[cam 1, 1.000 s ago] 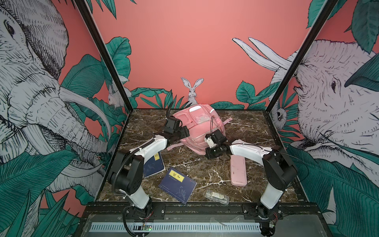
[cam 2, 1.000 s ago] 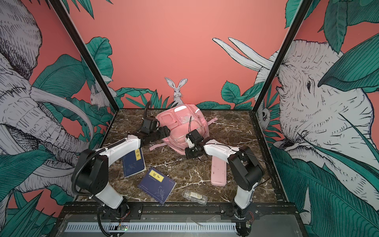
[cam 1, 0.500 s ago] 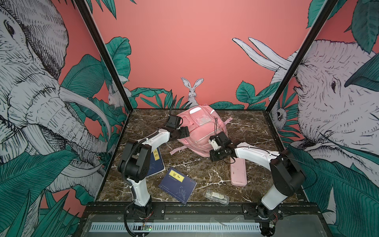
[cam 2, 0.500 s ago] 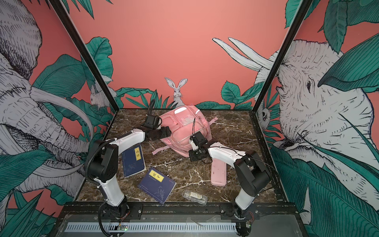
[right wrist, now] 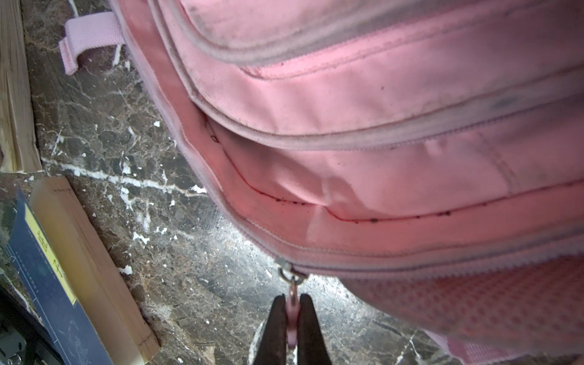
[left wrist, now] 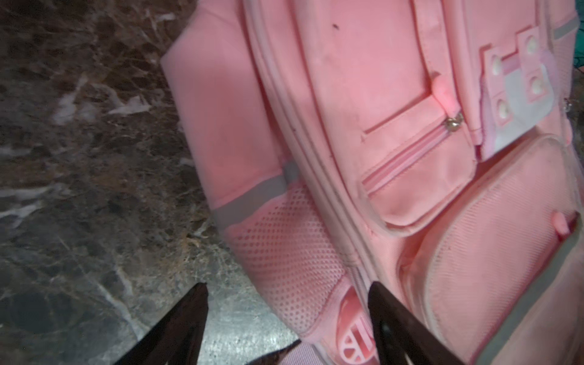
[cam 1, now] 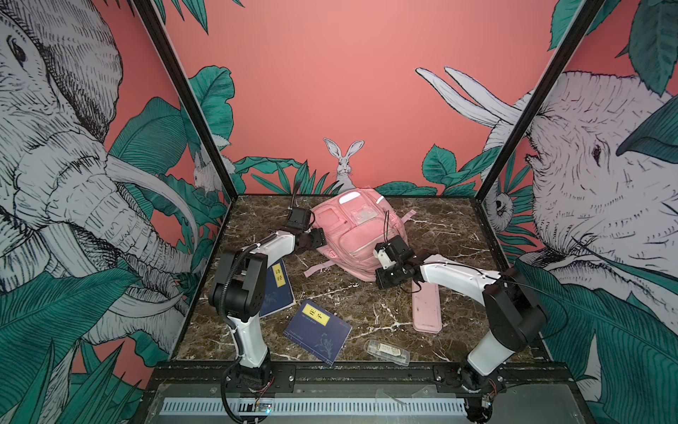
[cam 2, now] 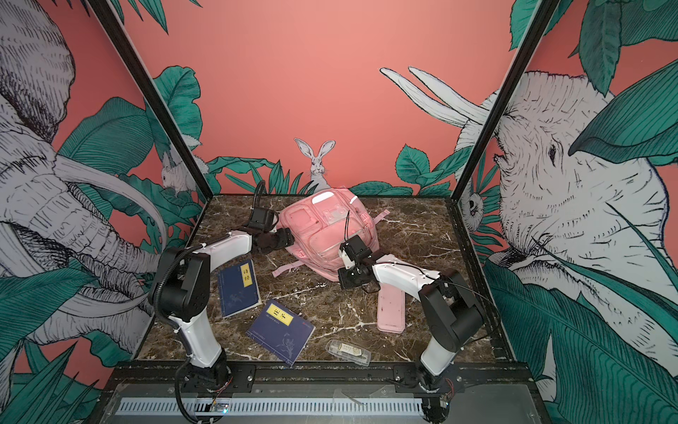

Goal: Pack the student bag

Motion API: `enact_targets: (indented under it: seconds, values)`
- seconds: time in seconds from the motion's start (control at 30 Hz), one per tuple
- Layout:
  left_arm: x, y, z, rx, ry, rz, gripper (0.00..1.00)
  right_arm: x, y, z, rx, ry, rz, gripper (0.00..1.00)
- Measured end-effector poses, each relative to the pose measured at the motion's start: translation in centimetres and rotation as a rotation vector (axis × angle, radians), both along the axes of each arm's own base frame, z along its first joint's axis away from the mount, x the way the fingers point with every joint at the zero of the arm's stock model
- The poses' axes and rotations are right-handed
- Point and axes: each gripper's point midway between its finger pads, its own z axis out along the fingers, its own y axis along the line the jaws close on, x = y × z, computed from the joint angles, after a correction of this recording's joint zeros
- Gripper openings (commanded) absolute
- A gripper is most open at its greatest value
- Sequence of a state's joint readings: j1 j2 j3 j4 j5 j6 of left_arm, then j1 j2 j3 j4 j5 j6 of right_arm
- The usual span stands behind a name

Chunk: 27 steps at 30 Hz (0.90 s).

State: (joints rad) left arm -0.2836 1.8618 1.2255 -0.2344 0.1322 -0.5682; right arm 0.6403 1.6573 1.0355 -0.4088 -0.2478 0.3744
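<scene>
Fig.: student bag (cam 1: 354,229) lying front-up at rear-centre of marble table (cam 1: 451,227), btwn the two grippers
L: left gripper (left wrist: 287,286) sits at bag's left edge, jaws spread wide w/ nothing clamped; one finger (left wrist: 398,322) is over the mesh side pocket, the other over bare tabletop. R: right gripper (right wrist: 292,298) sits at bag's near-right edge, jaws pinched tight on the pink zip pull (right wrist: 292,325) hanging from the slider. Pink pencil case (cam 1: 425,308) lies partly under the right arm, apart from bag; a blue book (cam 1: 317,330) lies nearer the front
</scene>
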Motion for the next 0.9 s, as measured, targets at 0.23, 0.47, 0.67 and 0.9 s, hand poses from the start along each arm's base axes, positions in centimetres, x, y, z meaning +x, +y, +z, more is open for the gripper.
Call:
enact_targets:
  seconds: [0.23, 0.47, 0.67, 0.9]
  values:
    - [1.4, -0.4, -2.5, -0.085, 0.026, 0.023, 0.60, -0.1, 0.1, 0.0, 0.007, 0.004, 0.003, 0.00]
    - [2.1, -1.4, -3.5, -0.211, 0.029, 0.050, 0.11, 0.1, 0.5, 0.4, 0.014, 0.016, 0.009, 0.00]
    - [2.1, -1.8, -3.7, -0.314, 0.009, 0.092, 0.00, 0.0, 0.7, 0.4, 0.013, 0.023, 0.014, 0.00]
    - [1.8, -1.7, -3.6, -0.371, -0.017, 0.137, 0.00, -0.5, 2.5, 0.4, 0.012, 0.029, 0.040, 0.01]
